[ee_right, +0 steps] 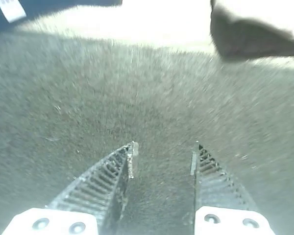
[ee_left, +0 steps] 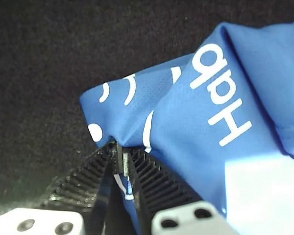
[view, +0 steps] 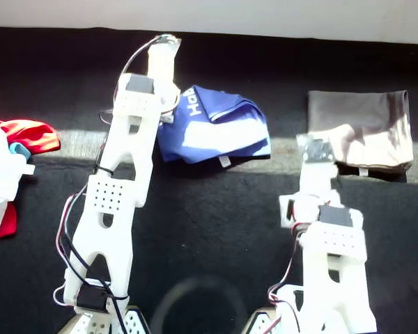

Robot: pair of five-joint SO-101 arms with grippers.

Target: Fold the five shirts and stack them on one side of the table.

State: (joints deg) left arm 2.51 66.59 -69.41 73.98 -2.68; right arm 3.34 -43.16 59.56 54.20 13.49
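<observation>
— Where's the blue shirt (view: 212,125)?
— Rumpled, left of the grey shirt (view: 362,129), long side running toward it. The left gripper (ee_left: 121,164) is pinched shut on the edge farthest from the grey shirt.
— The right gripper (ee_right: 162,156)?
— Spread open, empty, just before the grey shirt, nearer the blue shirt's free end.

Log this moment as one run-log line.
left gripper: shut on blue shirt with white print | right gripper: open over black table cover | folded grey shirt: far right | red shirt: left edge
</observation>
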